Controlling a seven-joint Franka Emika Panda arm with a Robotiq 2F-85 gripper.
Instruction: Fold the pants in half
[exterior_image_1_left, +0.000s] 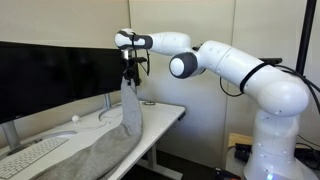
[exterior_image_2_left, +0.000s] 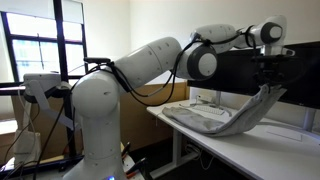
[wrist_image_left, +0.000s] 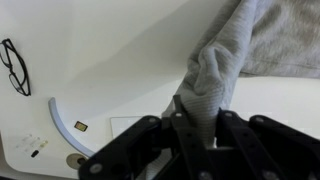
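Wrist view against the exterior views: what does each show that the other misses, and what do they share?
Only the wrist view: a close look at the pants bunched in the gripper. Only the exterior views: the white keyboard, the dark monitor, and the pants hanging from the raised gripper down onto the desk. Both: the gripper shut on the grey pants, and what look like black-framed glasses lying on the white desk.

The arm (exterior_image_1_left: 235, 65) reaches out high; the gripper (exterior_image_1_left: 128, 72) points down, apparently clamped on the pants (exterior_image_1_left: 100, 150).
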